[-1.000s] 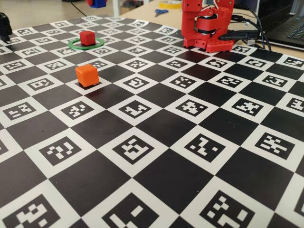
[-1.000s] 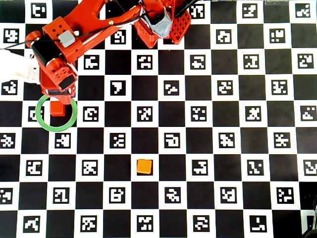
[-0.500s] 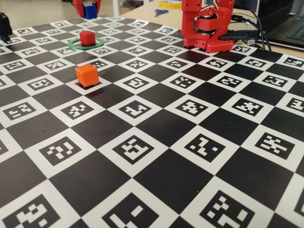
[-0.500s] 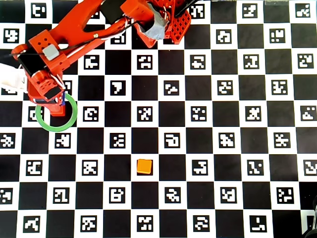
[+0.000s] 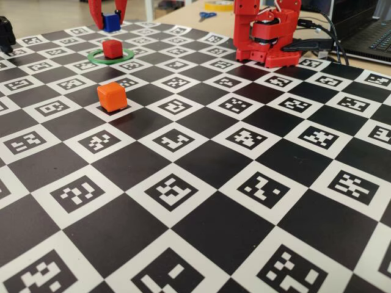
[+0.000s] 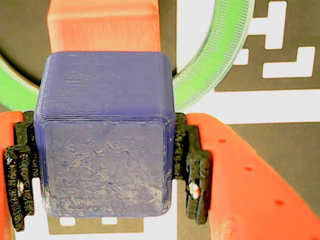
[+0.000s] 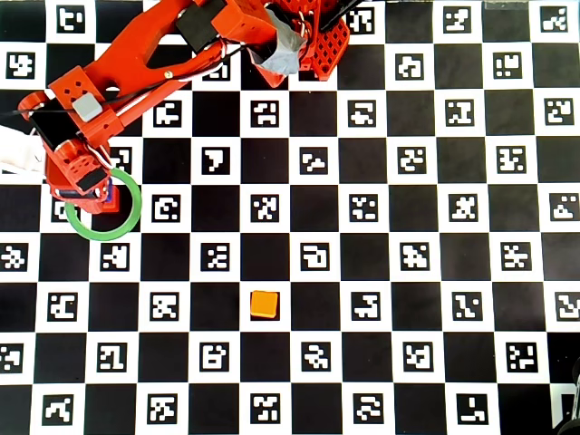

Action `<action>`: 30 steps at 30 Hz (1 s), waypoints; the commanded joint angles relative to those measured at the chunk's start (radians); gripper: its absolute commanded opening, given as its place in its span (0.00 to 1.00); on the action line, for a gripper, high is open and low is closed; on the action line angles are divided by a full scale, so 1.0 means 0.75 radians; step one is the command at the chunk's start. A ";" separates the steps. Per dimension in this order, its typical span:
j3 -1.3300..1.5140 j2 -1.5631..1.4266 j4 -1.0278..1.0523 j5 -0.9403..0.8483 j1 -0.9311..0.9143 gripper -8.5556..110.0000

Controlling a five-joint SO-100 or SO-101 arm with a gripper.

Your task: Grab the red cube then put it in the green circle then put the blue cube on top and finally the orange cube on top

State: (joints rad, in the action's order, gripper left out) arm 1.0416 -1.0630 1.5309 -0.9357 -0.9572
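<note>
The red cube [image 5: 112, 48] sits inside the green circle [image 5: 93, 58] at the far left of the fixed view. Just above and behind it hangs the blue cube [image 5: 111, 22], with my gripper [image 5: 110, 21] shut on it. In the wrist view the blue cube [image 6: 105, 135] fills the space between the black pads [image 6: 192, 170], and the red cube [image 6: 102, 27] and the green circle [image 6: 215, 65] lie just beyond it. The overhead view has my gripper [image 7: 98, 193] over the green circle [image 7: 127, 222], hiding most of the red cube. The orange cube [image 5: 112, 96] stands alone on the mat, also seen in the overhead view [image 7: 264, 304].
The red arm base [image 5: 267, 33] stands at the back of the checkered marker mat [image 5: 201, 183]. Scissors [image 5: 206, 15] and a laptop [image 5: 372, 30] lie behind the mat. A black object [image 5: 5, 33] sits at the far left edge.
My gripper has come down with the blue cube, from the top edge of the fixed view to just above the red cube. In the overhead view the arm has swung slightly left.
</note>
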 commanded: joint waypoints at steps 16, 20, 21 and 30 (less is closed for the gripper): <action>0.022 -0.022 -0.080 0.016 -0.002 0.16; 0.049 -0.020 -0.090 0.020 0.004 0.16; 0.055 -0.020 -0.094 0.020 0.004 0.16; 0.090 -0.020 -0.121 0.022 0.008 0.15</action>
State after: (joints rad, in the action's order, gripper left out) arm 1.1121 -1.0462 1.4496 -0.9281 -0.9572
